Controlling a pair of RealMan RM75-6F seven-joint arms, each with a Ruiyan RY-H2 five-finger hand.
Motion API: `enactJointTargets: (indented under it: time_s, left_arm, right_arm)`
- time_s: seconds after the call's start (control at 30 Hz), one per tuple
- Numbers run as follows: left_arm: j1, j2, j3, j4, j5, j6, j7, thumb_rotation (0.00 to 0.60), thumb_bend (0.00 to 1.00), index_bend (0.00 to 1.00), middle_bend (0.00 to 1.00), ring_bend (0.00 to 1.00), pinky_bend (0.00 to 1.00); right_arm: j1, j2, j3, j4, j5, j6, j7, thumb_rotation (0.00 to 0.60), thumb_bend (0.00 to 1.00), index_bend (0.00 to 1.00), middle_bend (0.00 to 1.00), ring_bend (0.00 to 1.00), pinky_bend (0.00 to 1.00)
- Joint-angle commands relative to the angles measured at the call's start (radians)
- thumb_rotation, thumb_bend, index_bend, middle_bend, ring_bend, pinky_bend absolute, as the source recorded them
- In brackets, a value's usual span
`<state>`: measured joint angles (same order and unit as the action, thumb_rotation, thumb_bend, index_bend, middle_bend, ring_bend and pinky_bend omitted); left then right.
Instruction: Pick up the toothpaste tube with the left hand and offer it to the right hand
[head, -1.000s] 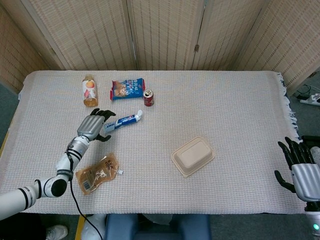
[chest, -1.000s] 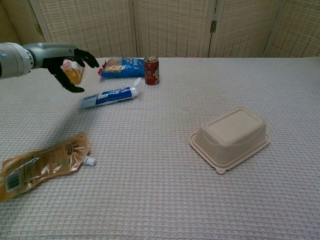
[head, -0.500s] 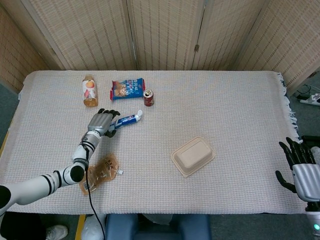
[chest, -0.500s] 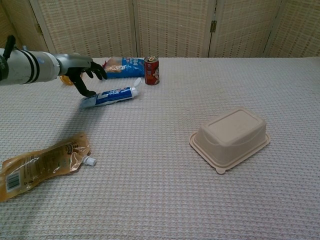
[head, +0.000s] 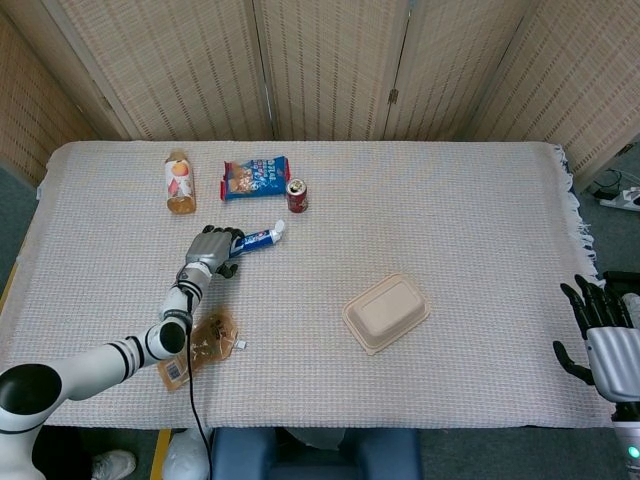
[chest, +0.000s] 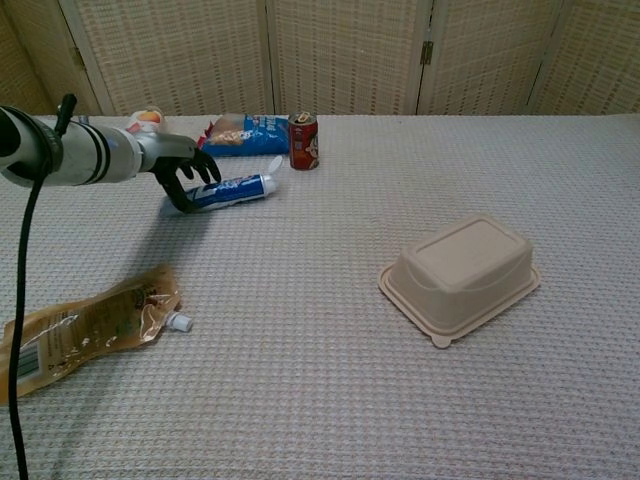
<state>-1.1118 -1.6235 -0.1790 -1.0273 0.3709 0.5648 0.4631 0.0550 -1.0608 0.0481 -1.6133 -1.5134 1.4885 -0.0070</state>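
The toothpaste tube (head: 254, 239) lies flat on the desk (head: 450, 210), near the back left part. It is white and blue, and its white cap end points toward the red can (head: 297, 195). The left hand (head: 212, 250) is at the flat tail end of the tube, with its dark fingers (chest: 200, 166) curled over that end. I cannot tell if the hand really holds the tube or only touches it.

The red can stands just behind the cap end. Next to the can lies a blue snack bag (head: 256, 177), and farther left lies an orange bottle (head: 179, 182). A brown pouch (chest: 85, 328) with a small white spout lies near the front left edge, partly under the left arm in the head view. A tan box (chest: 462, 273) with a lid sits well apart, toward the right.

The right hand (head: 603, 335) is far off at the right edge, with its fingers spread and nothing in it.

A pale woven cloth covers the desk. Woven screens (head: 330, 65) stand behind it.
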Motion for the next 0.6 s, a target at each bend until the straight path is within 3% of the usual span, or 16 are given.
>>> enactJointTargets:
  time_s: [0.03, 0.37, 0.6]
  left_arm:
    - [0.000, -0.014, -0.007, 0.016, 0.034, -0.022, -0.035, 0.600, 0.49, 0.23, 0.20, 0.14, 0.00]
    - [0.040, -0.023, -0.035, 0.003, 0.265, -0.033, -0.175, 0.600, 0.50, 0.32, 0.29, 0.19, 0.00]
    - [0.074, 0.002, -0.032, -0.054, 0.414, -0.017, -0.250, 0.600, 0.51, 0.31, 0.30, 0.21, 0.00]
  right_arm:
    - [0.001, 0.000, 0.001, -0.003, 0.004, -0.004, -0.004, 0.600, 0.43, 0.00, 0.00, 0.00, 0.00]
    - [-0.001, 0.003, 0.002, -0.014, 0.006, -0.001, -0.016, 0.600, 0.43, 0.00, 0.00, 0.00, 0.00]
    - [-0.002, 0.003, 0.001, -0.016, 0.002, 0.001, -0.016, 0.600, 0.43, 0.00, 0.00, 0.00, 0.00]
